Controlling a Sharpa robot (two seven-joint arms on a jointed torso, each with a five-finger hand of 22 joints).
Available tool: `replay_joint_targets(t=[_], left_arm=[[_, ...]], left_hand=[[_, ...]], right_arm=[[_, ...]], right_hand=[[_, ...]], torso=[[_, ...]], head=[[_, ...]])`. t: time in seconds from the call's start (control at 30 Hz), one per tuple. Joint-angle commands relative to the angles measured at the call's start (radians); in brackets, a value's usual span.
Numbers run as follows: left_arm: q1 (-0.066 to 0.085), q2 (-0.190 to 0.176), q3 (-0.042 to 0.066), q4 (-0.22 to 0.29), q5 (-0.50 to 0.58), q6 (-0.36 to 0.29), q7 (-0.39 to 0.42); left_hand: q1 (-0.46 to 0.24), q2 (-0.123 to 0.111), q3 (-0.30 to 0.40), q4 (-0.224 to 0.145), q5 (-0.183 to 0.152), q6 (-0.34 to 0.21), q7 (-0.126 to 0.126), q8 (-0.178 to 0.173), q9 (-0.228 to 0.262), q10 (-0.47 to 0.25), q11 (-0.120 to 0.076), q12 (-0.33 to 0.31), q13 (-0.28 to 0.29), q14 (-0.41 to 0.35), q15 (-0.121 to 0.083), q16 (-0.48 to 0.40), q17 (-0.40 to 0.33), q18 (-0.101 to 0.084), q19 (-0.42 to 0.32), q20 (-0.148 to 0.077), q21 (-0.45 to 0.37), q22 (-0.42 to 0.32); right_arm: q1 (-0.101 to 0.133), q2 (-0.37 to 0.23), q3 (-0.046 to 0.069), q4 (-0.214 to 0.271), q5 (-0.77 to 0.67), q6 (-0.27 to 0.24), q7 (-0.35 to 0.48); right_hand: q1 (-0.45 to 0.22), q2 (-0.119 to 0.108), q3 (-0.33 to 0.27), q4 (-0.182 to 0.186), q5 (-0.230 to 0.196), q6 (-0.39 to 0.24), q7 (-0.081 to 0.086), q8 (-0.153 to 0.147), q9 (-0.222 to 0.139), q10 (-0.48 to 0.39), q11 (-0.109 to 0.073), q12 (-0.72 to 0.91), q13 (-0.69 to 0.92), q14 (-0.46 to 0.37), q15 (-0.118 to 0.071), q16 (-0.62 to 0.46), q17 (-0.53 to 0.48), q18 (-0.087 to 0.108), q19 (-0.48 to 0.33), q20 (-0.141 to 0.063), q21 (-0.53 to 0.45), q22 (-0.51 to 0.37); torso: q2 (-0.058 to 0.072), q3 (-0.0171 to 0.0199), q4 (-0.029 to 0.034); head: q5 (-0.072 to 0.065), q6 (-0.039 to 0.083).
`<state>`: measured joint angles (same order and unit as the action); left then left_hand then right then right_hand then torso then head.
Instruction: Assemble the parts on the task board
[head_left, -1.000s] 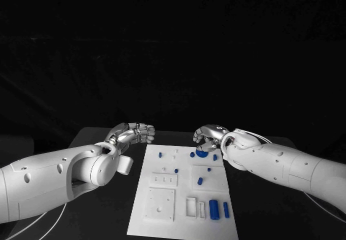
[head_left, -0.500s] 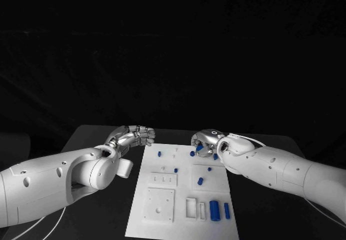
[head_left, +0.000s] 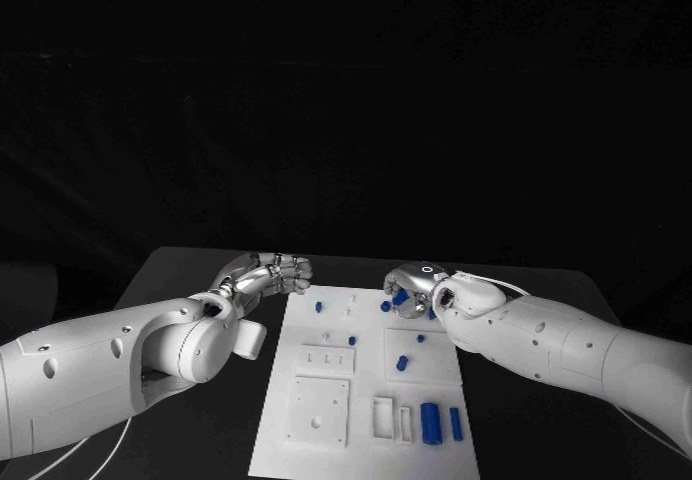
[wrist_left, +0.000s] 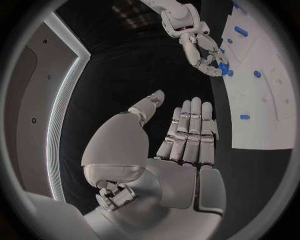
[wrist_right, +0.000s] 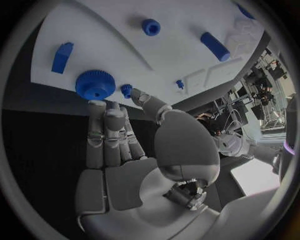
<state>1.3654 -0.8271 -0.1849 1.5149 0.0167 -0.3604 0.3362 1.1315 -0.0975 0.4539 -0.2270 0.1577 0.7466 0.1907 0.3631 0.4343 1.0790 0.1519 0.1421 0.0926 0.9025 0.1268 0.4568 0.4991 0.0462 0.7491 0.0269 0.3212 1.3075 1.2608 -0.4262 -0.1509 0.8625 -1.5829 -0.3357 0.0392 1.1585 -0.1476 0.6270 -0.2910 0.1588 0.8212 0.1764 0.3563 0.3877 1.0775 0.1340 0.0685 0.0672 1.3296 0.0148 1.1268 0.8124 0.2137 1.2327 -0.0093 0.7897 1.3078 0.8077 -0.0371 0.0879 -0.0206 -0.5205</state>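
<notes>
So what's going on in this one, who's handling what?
A two-armed robot is working at a white task board with small blue parts on it. The right hand is at the board's far end, its fingers touching a blue gear that lies on the board, with a small blue peg beside it; it has not visibly lifted anything. The left hand hovers off the board's far left corner, fingers straight and holding nothing. Other blue pieces lie spread across the board.
</notes>
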Motion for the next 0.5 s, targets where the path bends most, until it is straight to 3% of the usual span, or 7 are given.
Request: replay_joint_targets(t=[0.03,0.27,0.5], left_arm=[[0.003,0.001,0.002,0.007,-0.006,0.019,0.007],[0.003,0.004,0.004,0.007,-0.006,0.021,0.007],[0.003,0.006,0.004,0.007,-0.006,0.022,0.006]], left_hand=[[-0.009,0.001,0.001,-0.008,-0.006,0.006,0.004,-0.003,-0.002,-0.003,0.004,-0.006,-0.001,-0.005,0.004,-0.006,0.002,0.014,-0.005,0.003,0.007,0.021],[-0.012,0.000,0.001,-0.008,-0.006,0.005,0.004,-0.004,-0.002,-0.003,0.004,-0.008,-0.002,-0.005,0.004,-0.006,0.002,0.014,-0.005,0.003,0.007,0.021],[-0.013,0.001,0.001,-0.008,-0.006,0.006,0.004,-0.004,-0.002,-0.003,0.004,-0.008,-0.002,-0.005,0.004,-0.006,0.002,0.014,-0.005,0.003,0.007,0.021]], right_arm=[[-0.001,0.004,0.000,-0.002,-0.033,-0.016,-0.016],[-0.001,0.011,0.000,-0.008,-0.041,-0.026,-0.020],[-0.001,0.017,0.000,-0.009,-0.056,-0.024,-0.023]], right_hand=[[0.003,-0.004,0.008,0.001,-0.006,0.000,-0.006,-0.003,0.002,-0.009,0.000,-0.002,0.000,-0.008,0.003,0.006,-0.003,0.048,0.036,-0.027,0.003,0.018],[0.002,-0.003,0.018,0.002,-0.015,0.003,-0.007,-0.002,0.003,-0.005,-0.001,-0.001,0.001,-0.009,0.003,0.011,-0.010,0.048,0.037,-0.024,0.003,0.018],[0.019,-0.008,0.050,0.001,-0.062,0.014,-0.012,-0.001,0.005,0.013,-0.005,0.003,0.003,-0.011,-0.001,0.021,-0.024,0.048,0.036,-0.023,0.004,0.018]], torso=[[0.011,-0.0025,0.0018],[0.023,-0.0043,0.0022],[0.034,-0.0086,0.0028]], head=[[-0.001,0.005],[0.003,0.009],[0.007,0.014]])
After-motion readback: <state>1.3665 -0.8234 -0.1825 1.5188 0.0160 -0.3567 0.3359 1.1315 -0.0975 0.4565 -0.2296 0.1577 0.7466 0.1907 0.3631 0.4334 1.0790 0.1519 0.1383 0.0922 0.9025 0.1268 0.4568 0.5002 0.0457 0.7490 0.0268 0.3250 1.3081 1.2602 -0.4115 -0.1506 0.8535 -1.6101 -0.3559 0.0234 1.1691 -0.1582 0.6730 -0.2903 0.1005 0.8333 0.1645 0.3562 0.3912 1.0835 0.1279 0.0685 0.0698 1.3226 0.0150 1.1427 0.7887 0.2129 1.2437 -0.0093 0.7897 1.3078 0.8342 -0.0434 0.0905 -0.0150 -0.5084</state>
